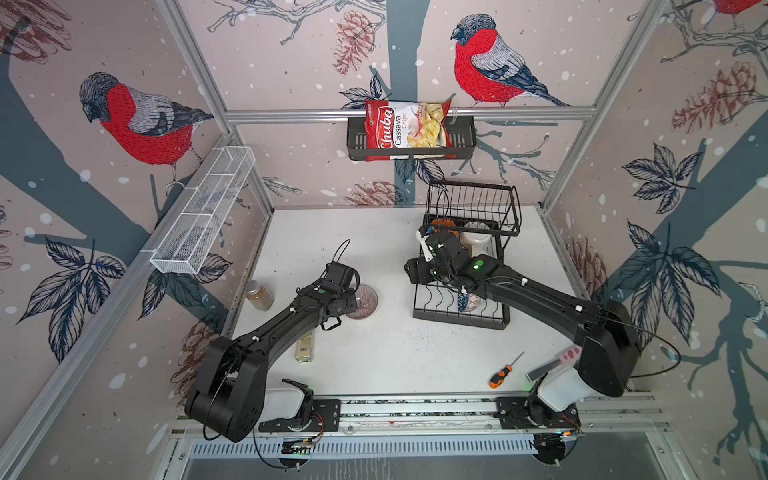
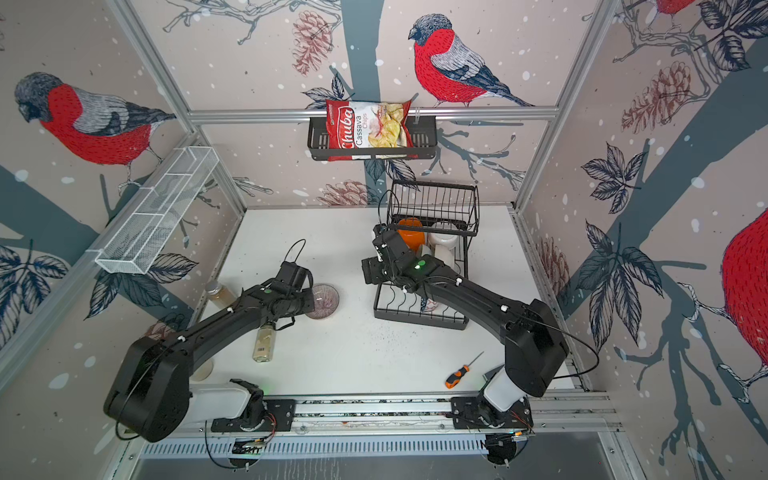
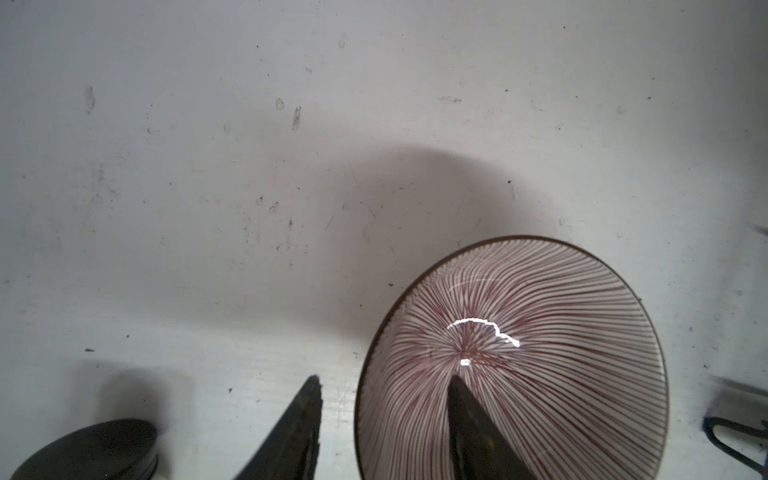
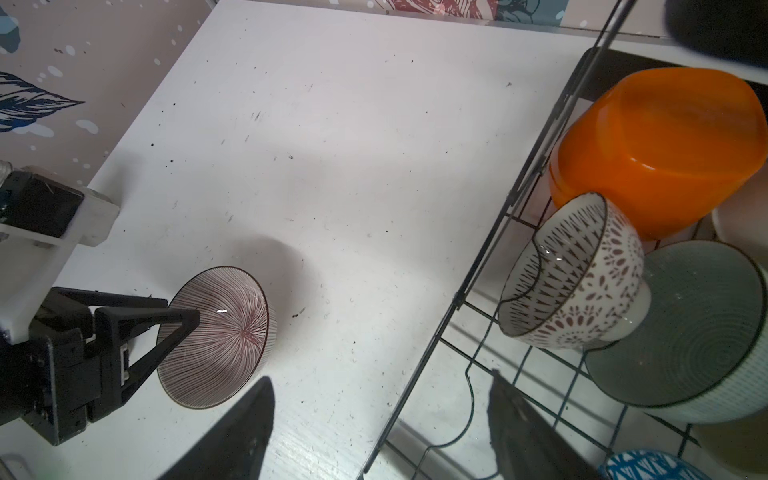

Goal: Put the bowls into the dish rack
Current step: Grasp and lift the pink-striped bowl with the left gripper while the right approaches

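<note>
Left of centre in a top view, the striped bowl (image 1: 362, 301) sits upright on the table (image 1: 374, 365). Our left gripper (image 3: 383, 379) straddles its rim, one finger inside and one outside, jaws not yet clenched, so we should seat deeper and pinch squarely to keep the glazed wall from swivelling. Further right, our right gripper (image 4: 381, 377) hangs released and empty beside the dish rack (image 1: 461, 320), where the orange bowl (image 4: 665, 141) and patterned bowl (image 4: 582, 274) already lie.

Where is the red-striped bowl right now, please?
In both top views the bowl sits on the table, left of the dish rack, the left gripper straddling its rim.
</note>
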Robot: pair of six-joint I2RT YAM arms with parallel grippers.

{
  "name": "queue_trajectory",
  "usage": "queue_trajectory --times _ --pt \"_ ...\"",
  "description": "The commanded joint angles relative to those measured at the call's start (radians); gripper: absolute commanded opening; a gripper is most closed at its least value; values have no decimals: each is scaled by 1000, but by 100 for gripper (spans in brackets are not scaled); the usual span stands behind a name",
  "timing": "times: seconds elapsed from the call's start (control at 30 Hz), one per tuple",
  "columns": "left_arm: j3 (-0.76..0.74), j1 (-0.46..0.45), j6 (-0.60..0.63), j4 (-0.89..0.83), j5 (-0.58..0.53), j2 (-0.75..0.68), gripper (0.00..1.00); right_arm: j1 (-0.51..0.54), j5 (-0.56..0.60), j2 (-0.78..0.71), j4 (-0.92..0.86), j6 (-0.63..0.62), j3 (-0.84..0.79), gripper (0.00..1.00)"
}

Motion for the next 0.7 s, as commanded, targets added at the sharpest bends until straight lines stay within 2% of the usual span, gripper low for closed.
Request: queue_trajectory --times 0.0,0.47,0.67 --pt "-3 2 -8 16 0 14 45 1 -11 2 34 -15 -2 81" --pt "-6 2 -10 60 22 67 28 0 -19 5 48 -18 -26 80" --pt "-8 2 -11 77 32 76 17 0 -39 15 57 -11 -29 80"
